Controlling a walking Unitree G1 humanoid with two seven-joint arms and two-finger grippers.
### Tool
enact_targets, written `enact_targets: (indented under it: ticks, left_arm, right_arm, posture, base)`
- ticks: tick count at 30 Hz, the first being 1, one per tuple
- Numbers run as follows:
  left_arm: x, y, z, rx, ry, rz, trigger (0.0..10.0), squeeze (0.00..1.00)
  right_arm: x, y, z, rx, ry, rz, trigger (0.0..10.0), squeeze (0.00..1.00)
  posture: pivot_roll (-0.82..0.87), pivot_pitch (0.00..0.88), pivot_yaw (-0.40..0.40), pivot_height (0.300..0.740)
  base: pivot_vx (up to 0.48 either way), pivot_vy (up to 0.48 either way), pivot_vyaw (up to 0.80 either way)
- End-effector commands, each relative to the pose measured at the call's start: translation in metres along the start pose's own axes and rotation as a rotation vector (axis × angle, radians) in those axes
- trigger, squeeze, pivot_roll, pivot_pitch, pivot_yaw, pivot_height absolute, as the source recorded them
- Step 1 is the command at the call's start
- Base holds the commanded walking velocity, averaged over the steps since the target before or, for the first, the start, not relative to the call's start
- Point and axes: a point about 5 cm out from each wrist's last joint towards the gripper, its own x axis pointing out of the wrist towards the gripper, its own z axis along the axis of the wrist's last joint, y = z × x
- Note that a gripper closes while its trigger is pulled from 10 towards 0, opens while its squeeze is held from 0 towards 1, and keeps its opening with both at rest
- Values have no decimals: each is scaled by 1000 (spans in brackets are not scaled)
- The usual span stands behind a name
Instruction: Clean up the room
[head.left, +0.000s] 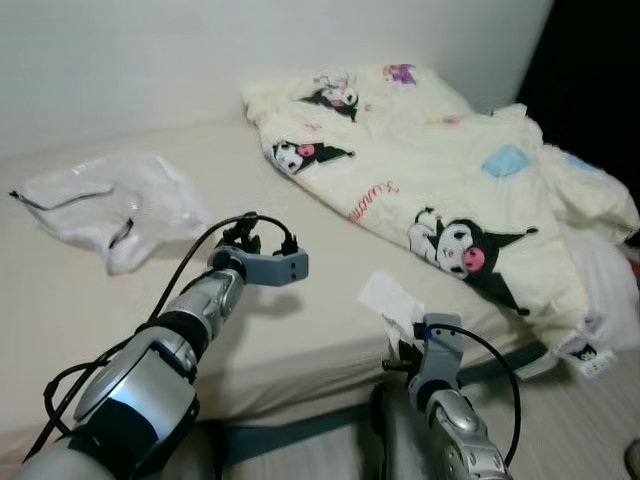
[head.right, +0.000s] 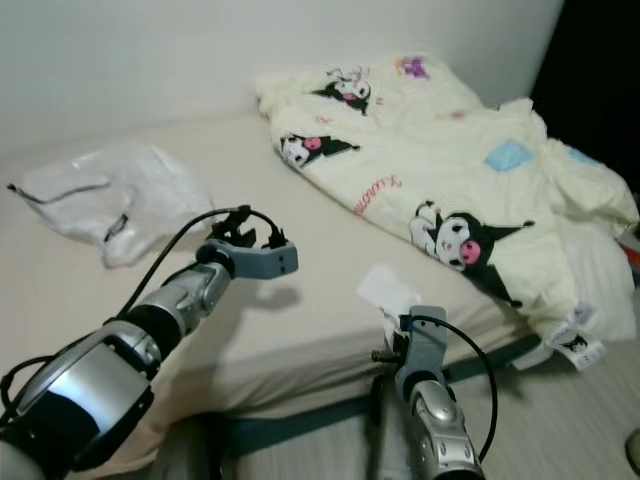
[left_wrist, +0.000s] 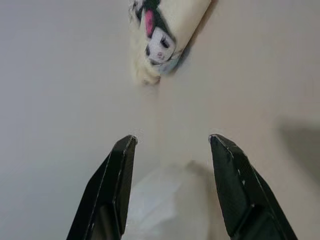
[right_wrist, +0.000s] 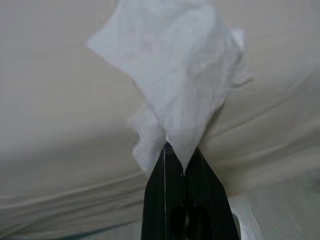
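White tissue (right_wrist: 170, 65) pinched in right gripper (right_wrist: 179, 150) at bed (head.left: 300, 320) edge. Left gripper (left_wrist: 170, 142) fingers wide, over mattress. Plastic bag (head.left: 110, 205) and rumpled quilt (head.left: 450, 190) still untidied; early stage.

Silver arms with black bands and looping black cables end in grey wrist brackets.
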Motion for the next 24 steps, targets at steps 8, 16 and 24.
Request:
enact_targets:
  ticks: [8,16,24]
  left_arm:
    - [8,50,-34,-78,143,194,10000,0]
    - [12,95,-50,-51,178,360,10000,0]
    - [4,95,-71,93,210,307,10000,0]
  right_arm:
    - [-25,60,73,129,-288,337,10000,0]
    - [-53,92,105,184,-337,517,10000,0]
    - [-70,95,122,206,-346,548,10000,0]
  posture:
    - [-204,397,44,495]
    - [-210,460,31,495]
    - [-237,504,20,495]
  base:
    - [0,0,0]
    - [0,0,0]
    - [0,0,0]
